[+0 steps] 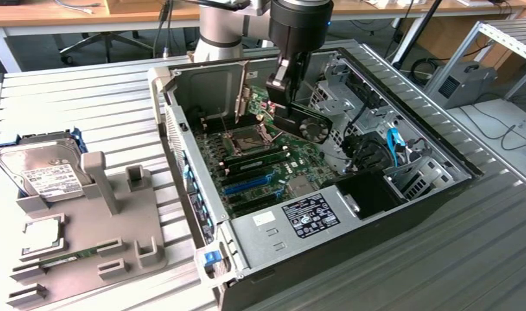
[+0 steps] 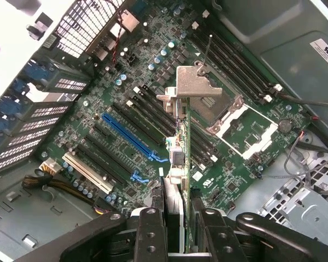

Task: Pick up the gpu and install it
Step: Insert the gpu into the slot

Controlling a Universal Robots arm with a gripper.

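Note:
Inside the open computer case [image 1: 194,214], my gripper [image 1: 289,103] is shut on the gpu [image 1: 304,124], a green card with a black fan, and holds it above the motherboard [image 1: 245,162]. In the wrist view the gpu [image 2: 181,164] appears edge-on between my black fingers [image 2: 152,229], its silver bracket [image 2: 195,83] at the far end. The card hangs over the board beside the CPU socket [image 2: 232,117] and the memory slots. The blue expansion slot [image 2: 128,136] lies off to one side of the card and is not under it.
A grey fixture [image 1: 81,246] on the exterior view's left carries a silver hard drive [image 1: 45,173], a CPU chip [image 1: 40,233] and a narrow memory stick [image 1: 73,256]. The case walls, drive cage [image 1: 350,97], blue cable [image 1: 392,146] and labelled power supply [image 1: 302,217] surround the board.

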